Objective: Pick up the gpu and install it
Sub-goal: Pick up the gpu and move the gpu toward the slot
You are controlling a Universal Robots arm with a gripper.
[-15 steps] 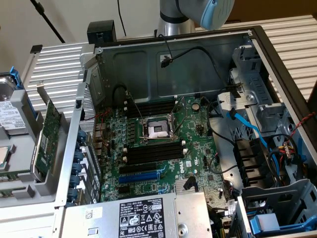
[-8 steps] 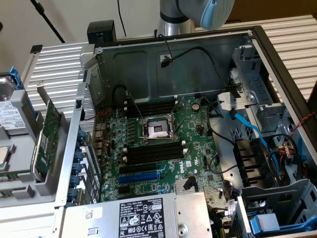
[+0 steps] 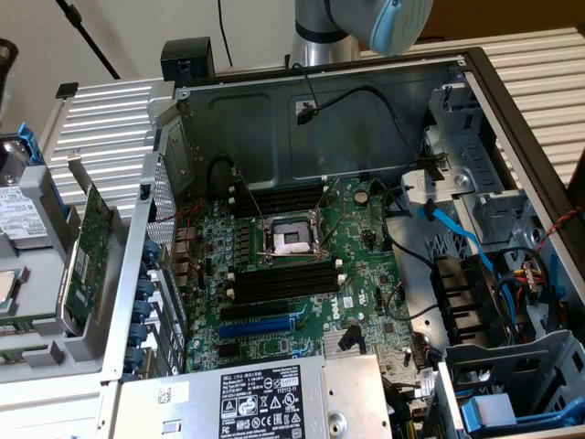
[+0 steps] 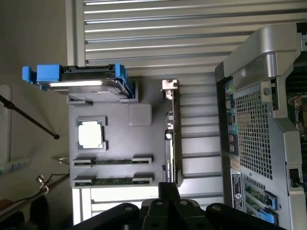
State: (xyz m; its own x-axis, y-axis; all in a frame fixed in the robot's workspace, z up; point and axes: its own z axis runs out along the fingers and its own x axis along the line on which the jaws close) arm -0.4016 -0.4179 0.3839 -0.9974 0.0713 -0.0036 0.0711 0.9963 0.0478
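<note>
Gripper (image 4: 168,188) closed, fingers together, nothing held. Beyond its tips the gpu (image 4: 173,136) stands on edge in a grey parts tray (image 4: 117,143), untouched. Tray sits just beside the open computer case (image 4: 249,120), outside it.

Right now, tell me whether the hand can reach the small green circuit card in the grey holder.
Probably yes: the shut hand hangs over the small green circuit card, which stands on edge in the grey holder, nothing between them.
</note>
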